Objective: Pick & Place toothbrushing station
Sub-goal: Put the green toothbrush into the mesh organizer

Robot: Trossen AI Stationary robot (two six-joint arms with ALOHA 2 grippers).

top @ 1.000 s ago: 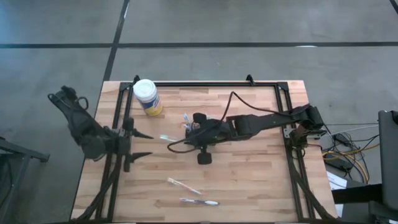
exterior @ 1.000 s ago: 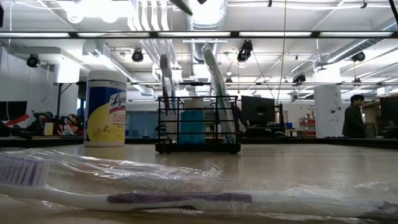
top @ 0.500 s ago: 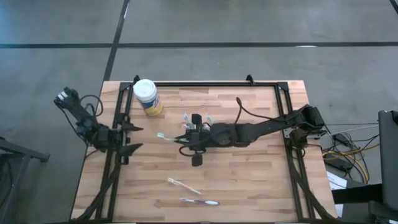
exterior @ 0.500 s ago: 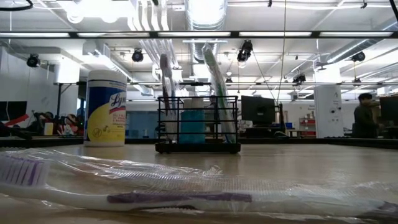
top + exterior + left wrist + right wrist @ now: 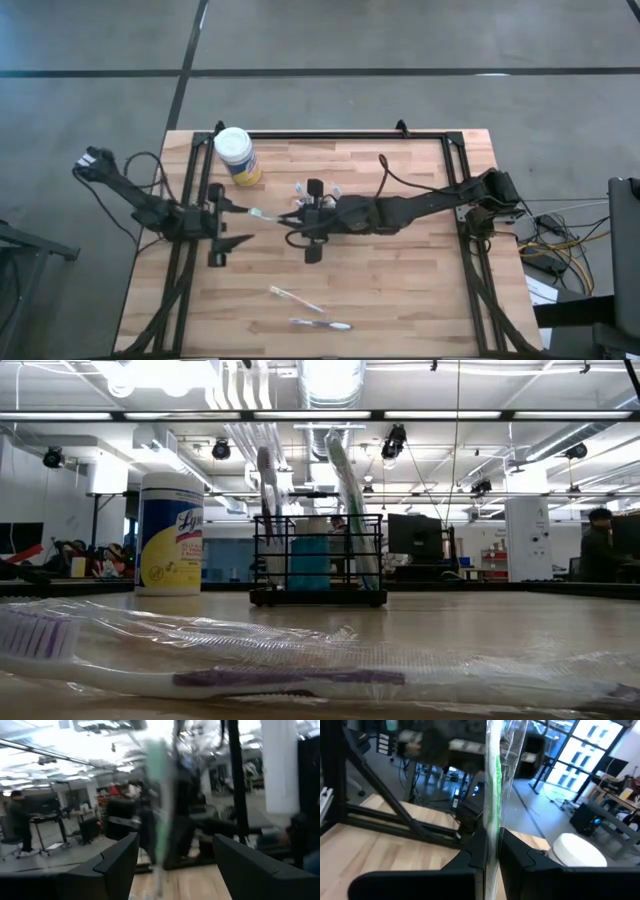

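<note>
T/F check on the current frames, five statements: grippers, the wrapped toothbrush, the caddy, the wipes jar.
1. The right gripper is shut on a wrapped green toothbrush. True.
2. The left gripper is shut. False: its fingers stand wide apart, holding nothing.
3. The black caddy lies tipped on its side. False: it stands upright with toothbrushes in it.
4. The wipes jar stands near the table's far left corner. True.
5. No toothbrushes lie loose on the table. False: two wrapped ones lie near the front edge.
</note>
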